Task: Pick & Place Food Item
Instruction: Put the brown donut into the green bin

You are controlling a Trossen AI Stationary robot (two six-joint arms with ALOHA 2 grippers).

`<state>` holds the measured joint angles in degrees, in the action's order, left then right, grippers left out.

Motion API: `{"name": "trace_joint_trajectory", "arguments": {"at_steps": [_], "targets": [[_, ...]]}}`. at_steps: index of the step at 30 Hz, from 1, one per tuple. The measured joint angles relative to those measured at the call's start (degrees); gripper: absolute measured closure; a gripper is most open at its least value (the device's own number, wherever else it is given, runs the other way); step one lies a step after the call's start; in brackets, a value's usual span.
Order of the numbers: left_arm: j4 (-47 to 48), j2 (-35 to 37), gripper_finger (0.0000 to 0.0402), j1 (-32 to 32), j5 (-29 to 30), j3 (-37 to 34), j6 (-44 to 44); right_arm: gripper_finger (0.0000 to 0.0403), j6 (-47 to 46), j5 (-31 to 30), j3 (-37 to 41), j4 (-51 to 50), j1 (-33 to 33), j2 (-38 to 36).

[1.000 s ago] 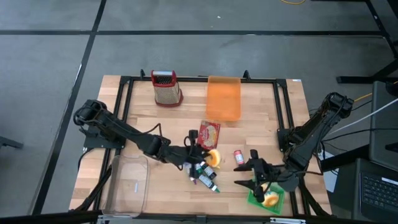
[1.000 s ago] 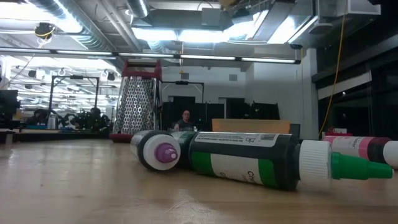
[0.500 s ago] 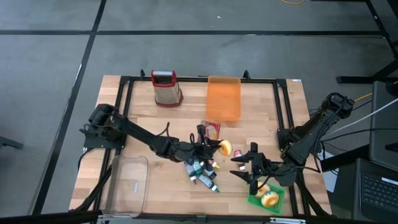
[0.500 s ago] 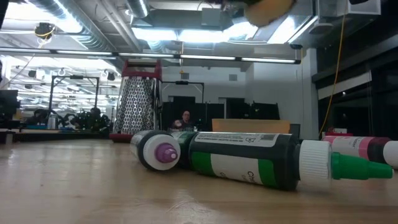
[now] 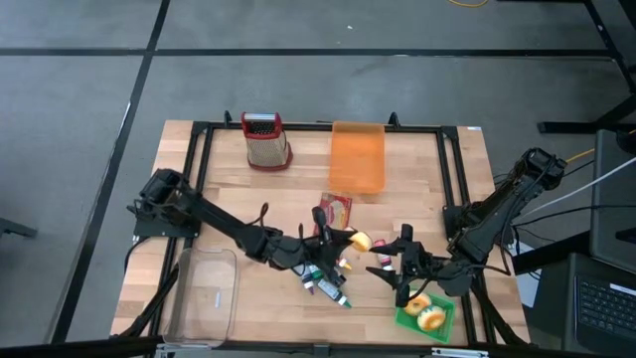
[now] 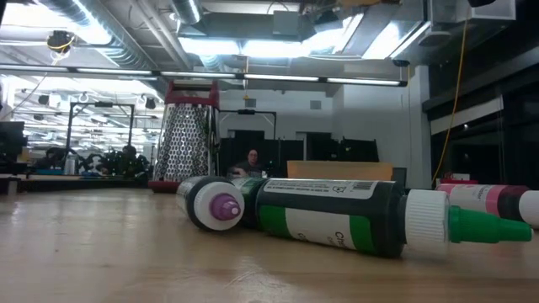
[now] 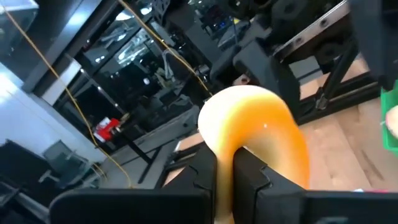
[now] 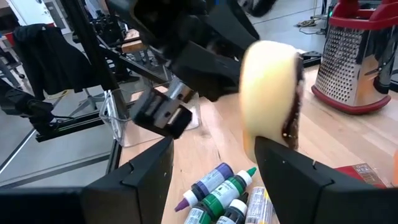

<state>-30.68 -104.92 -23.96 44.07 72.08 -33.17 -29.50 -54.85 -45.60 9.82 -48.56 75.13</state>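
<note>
left claw point(image 5: 343, 240) clamped tight on the round yellow glazed doughnut point(image 5: 360, 240), lifted over the wooden desk point(image 5: 417, 179) above the colouring bottles point(image 5: 328, 281). right claw point(image 5: 396, 270) spread wide, empty, just beside it, near the green tray point(image 5: 404, 317).

overhead looking straight down; low, level at table height; wrists close, facing each other, sharing the doughnut point(image 7: 261, 134).

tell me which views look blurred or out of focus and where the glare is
Left wrist view: the donut in the left gripper is soft and smeared. Right wrist view: the same donut is blurred. Low view: bright glare from ceiling lights, the nearest bottle fairly crisp. High view: even light.
</note>
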Motion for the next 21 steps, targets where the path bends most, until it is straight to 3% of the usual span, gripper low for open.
{"name": "trace_joint_trajectory", "arguments": {"at_steps": [4, 9, 21], "targets": [[2.95, 0.02, 0.0387, -0.40, 0.23, 1.29, 1.06, 0.0172, 0.02, 0.00, -0.02, 0.06, 0.00, 0.00], [5.62, 0.02, 0.0387, -0.14, 7.38, 1.39, -1.71, 0.0172, 1.50, 0.00, -0.02, 2.25, -0.36, 0.00], [7.40, 0.87, 0.0387, 0.63, 5.09, 1.43, -0.56, 0.0172, 4.91, -3.43, -0.02, 2.99, -0.39, 0.00]]}}
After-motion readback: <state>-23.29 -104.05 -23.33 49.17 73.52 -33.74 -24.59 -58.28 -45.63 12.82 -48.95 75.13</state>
